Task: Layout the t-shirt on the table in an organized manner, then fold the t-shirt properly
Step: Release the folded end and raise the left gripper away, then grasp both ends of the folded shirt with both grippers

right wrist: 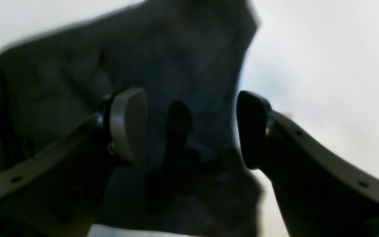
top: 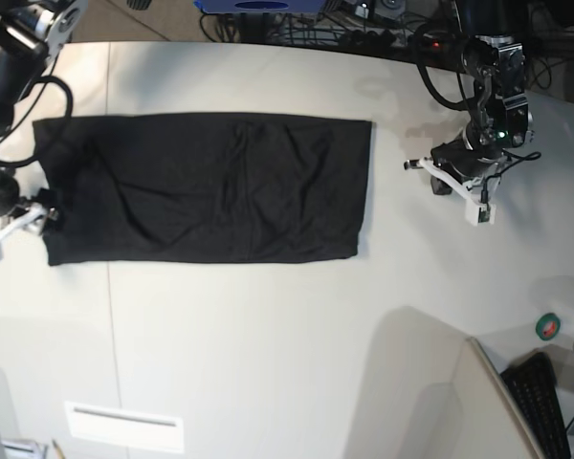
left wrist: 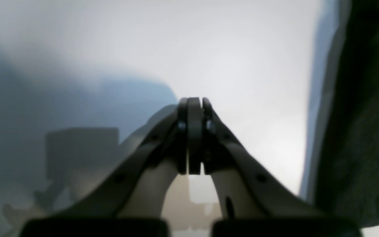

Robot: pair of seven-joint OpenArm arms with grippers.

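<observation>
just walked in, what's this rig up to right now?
Two-arm rig folding a black t-shirt, which lies as a long, mostly flat rectangle on the off-white table. The right gripper is open, over the shirt's edge at the base view's left end; whether it touches the cloth is unclear. The left gripper is shut on nothing, moving over bare table off the shirt's other end. No print is visible on the shirt.

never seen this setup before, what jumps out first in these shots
The black t-shirt dominates: a long dark rectangle folded flat across the upper half of the off-white table. At its far end the right gripper hangs open over the cloth's edge, while the left gripper moves shut over bare table, clear of the shirt.
</observation>
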